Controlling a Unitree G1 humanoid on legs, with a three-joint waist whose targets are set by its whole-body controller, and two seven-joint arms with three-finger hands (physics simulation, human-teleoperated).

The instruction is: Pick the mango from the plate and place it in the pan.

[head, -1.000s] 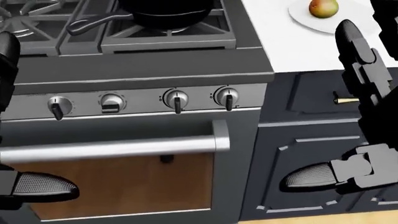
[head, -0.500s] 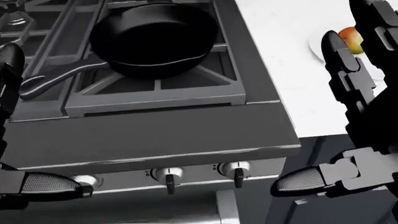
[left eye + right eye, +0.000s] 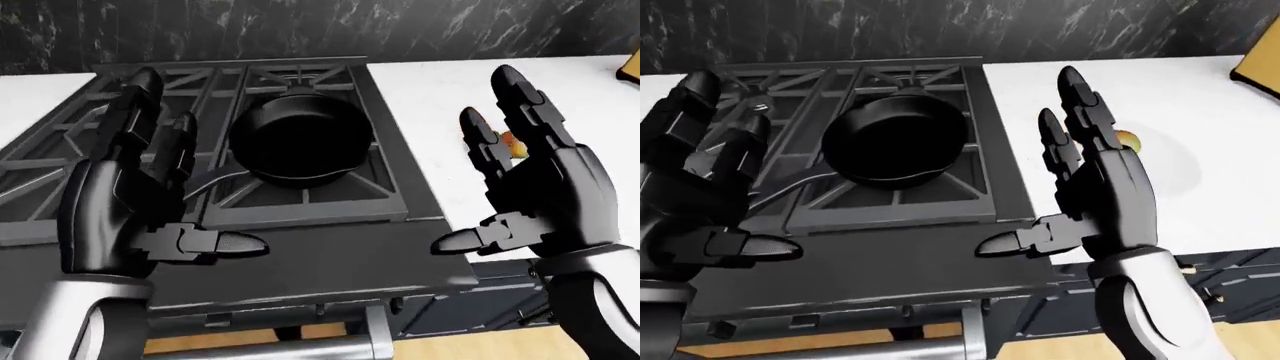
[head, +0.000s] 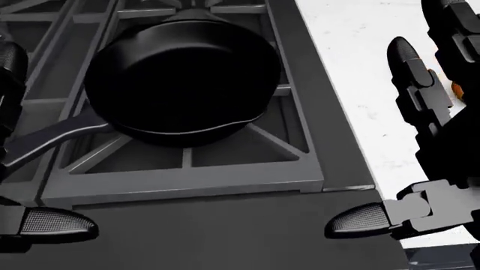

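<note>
A black cast-iron pan (image 3: 295,146) sits empty on the right burner of the stove, its handle toward the bottom left; it fills the head view (image 4: 180,79). The mango (image 3: 1128,140), yellow-red, lies on a white plate (image 3: 1185,178) on the white counter to the right of the stove, mostly hidden behind my right hand's fingers. My right hand (image 3: 480,172) is open and empty, held upright above the counter's near edge between pan and mango. My left hand (image 3: 200,161) is open and empty, over the stove's left burners.
The stove's grey grates (image 3: 70,150) spread left of the pan. A dark marble wall (image 3: 300,30) rises behind the stove and counter. A yellow object (image 3: 1262,69) shows at the counter's right edge. The oven handle (image 3: 260,349) is at the bottom.
The camera has moved up and toward the stove: oven door and knobs left the head view, the pan now fills it. The mango is now hidden behind my right hand. Both hands stay open.
</note>
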